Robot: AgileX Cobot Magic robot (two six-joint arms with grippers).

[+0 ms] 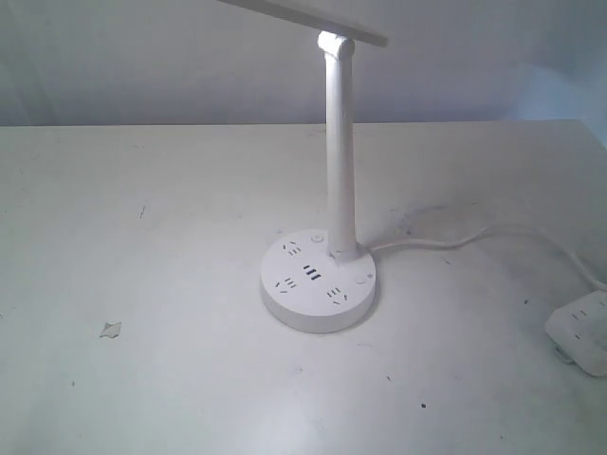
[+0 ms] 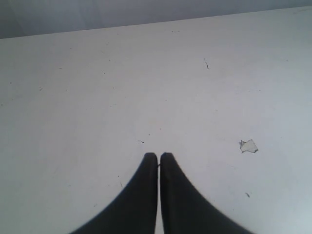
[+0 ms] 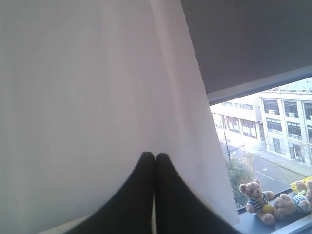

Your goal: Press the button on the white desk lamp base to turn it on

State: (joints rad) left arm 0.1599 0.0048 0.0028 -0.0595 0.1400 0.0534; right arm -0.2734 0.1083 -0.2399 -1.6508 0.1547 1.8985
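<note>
The white desk lamp base (image 1: pixel 319 284) is a round white puck near the table's middle in the exterior view, with dark socket holes and USB slots on top. Small round buttons (image 1: pixel 316 238) sit on its top. A slim white pole (image 1: pixel 340 152) rises from it to the lamp head (image 1: pixel 303 14). Neither gripper shows in the exterior view. My left gripper (image 2: pixel 158 156) is shut and empty over bare table. My right gripper (image 3: pixel 155 156) is shut and empty, pointing at a white curtain; the lamp is out of both wrist views.
A white cord (image 1: pixel 474 237) runs from the base to a small white power strip (image 1: pixel 580 332) at the right edge. A small scrap (image 1: pixel 110 329), also seen as the scrap (image 2: pixel 248 146), lies on the white table (image 1: pixel 142 237). A window with teddy bears (image 3: pixel 256 200) lies beyond the curtain.
</note>
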